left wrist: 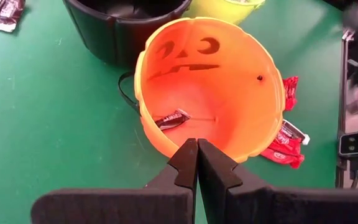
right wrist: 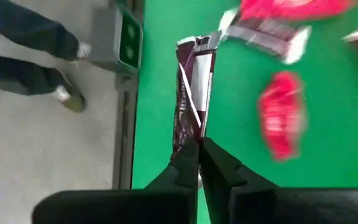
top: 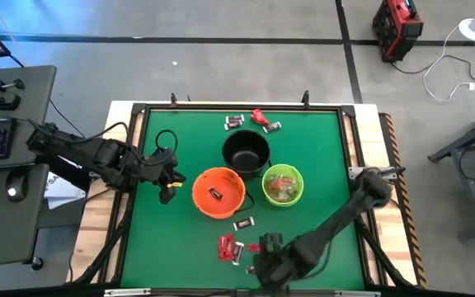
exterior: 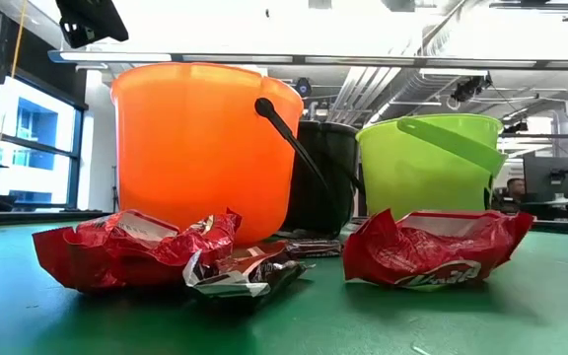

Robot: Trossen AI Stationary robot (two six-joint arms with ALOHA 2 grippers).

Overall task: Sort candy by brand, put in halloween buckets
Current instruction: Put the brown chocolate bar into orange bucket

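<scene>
Three halloween buckets stand mid-table: orange, black and lime green. One dark candy lies in the orange bucket, and several sweets show in the green one. Loose candy lies on the mat: red wrappers and a dark piece near the front, more behind the black bucket. At the front edge my right gripper is shut on a dark brown and silver candy. My left gripper hangs shut, holding nothing, left of the orange bucket. My right gripper pinches one end of the dark brown and silver candy between its two fingertips. The fingers come steeply from above and lie along the wrapper. The candy stretches straight out past the fingertips over the mat; whether its far end is clear of the table I cannot tell.
Red wrappers and another dark and white piece lie on the mat beside the held candy. A small grey box sits at the table's front rim, and a person's legs stand on the floor beyond it. A keyboard desk stands left of the table.
</scene>
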